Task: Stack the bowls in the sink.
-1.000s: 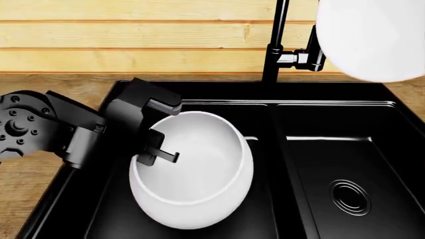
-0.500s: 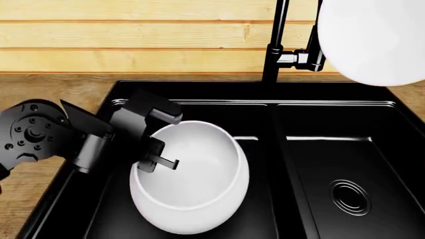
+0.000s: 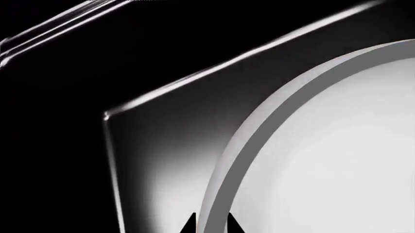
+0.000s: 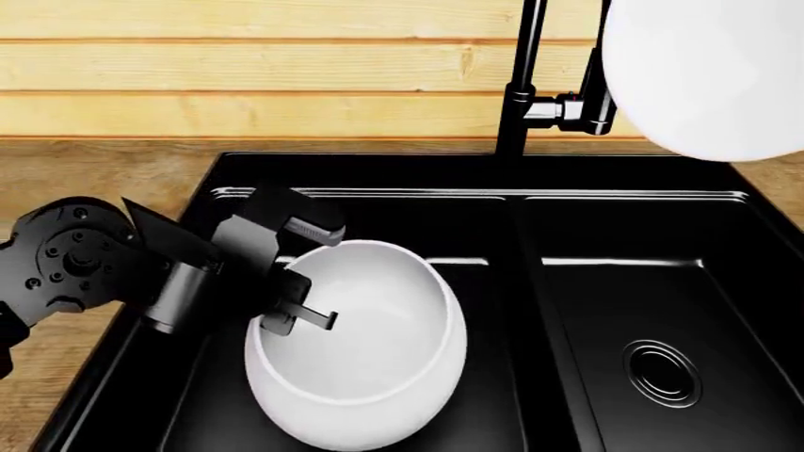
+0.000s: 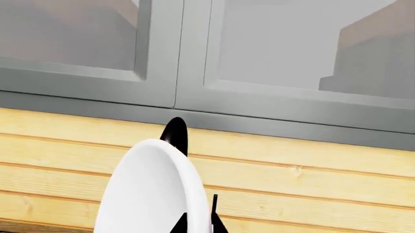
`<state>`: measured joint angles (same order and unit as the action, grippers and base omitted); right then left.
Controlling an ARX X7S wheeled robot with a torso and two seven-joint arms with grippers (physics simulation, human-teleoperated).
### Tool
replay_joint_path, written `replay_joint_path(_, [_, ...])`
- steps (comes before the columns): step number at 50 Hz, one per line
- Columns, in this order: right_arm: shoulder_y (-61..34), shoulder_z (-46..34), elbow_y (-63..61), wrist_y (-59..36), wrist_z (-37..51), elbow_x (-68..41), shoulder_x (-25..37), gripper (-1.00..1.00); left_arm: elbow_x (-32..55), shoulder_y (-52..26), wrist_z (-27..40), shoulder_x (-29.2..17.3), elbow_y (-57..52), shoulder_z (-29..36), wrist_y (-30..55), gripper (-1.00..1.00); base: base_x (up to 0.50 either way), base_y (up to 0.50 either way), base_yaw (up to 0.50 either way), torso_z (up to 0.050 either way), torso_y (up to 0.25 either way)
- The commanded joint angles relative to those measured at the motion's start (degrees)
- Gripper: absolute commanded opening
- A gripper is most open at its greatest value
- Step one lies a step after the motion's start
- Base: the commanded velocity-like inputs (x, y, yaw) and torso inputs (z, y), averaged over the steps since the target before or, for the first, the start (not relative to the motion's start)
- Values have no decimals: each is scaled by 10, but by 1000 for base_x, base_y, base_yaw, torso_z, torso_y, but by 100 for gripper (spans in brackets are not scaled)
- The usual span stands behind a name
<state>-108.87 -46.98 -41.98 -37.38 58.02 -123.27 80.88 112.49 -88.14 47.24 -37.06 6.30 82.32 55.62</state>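
Left gripper (image 4: 305, 297): black fingers pinch the large bowl's rim
Large bowl (image 4: 358, 344): glossy white, round, deep, tilted in the sink's left basin
Right gripper (image 5: 196, 224): clamped on the small bowl (image 4: 703, 75), held high
Sink (image 4: 528, 245): glossy black, rectangular

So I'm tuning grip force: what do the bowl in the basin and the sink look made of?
Plain white round bowl: looks like glazed ceramic, smooth with soft sheen. Black rectangular double-basin sink: glossy, with sharp edge highlights; coated metal or composite, unclear.
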Motion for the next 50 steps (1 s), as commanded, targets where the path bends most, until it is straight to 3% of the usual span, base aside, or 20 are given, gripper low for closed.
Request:
replay_joint_path(1, [-12,10,2,-3,1,5,-1,-100,-5,4,-4,3,8,2,-1,-100,0,0,0,0,0])
replay_joint_path(50, [-4,28,3,-13,4,-2,-7,-100,-68,48,-74,39,68,27,-19,-100,0,0,0,0,0])
